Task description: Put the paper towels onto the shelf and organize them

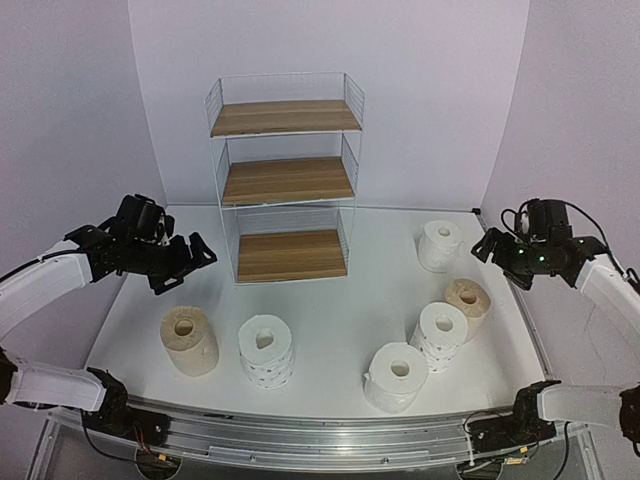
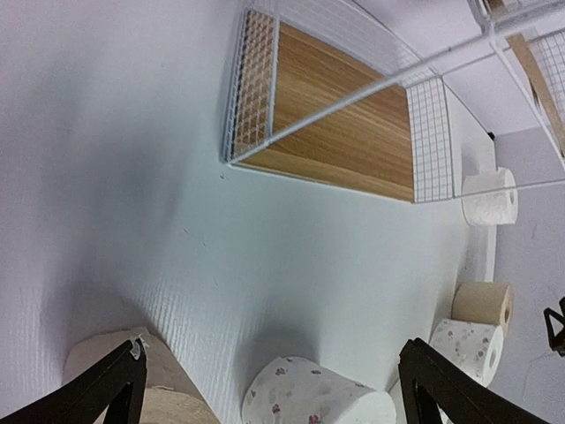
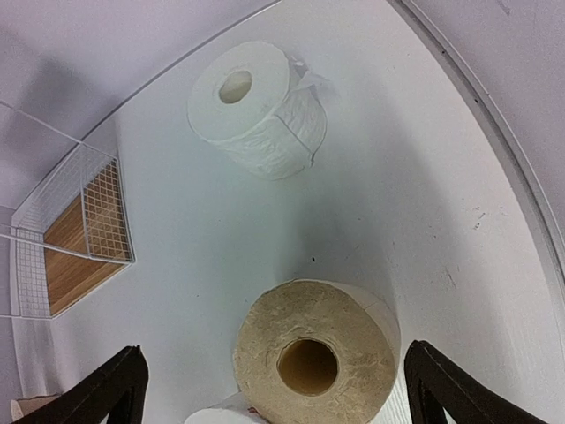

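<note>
Hovering over the left edge of the table, the left gripper has its jaws spread wide with nothing between them. The right gripper hangs just as wide and empty above the right edge. Neither touches a roll, so I judge the task to be at its start: all three boards of the shelf, which stands at the middle of the table's far edge, are bare.

The six paper towels stand on end, cores up, which leaves their round sides free for a pinch. Toward the near left corner sit the left tan roll and, just beside it, the left dotted roll. Along the right side are the near white roll, the right dotted roll and the right tan roll, the last two touching or nearly so. The far white roll stands apart toward the far right corner.

The right wrist view looks down on the right tan roll between its fingers, so that roll is probably this arm's first pick.
</note>
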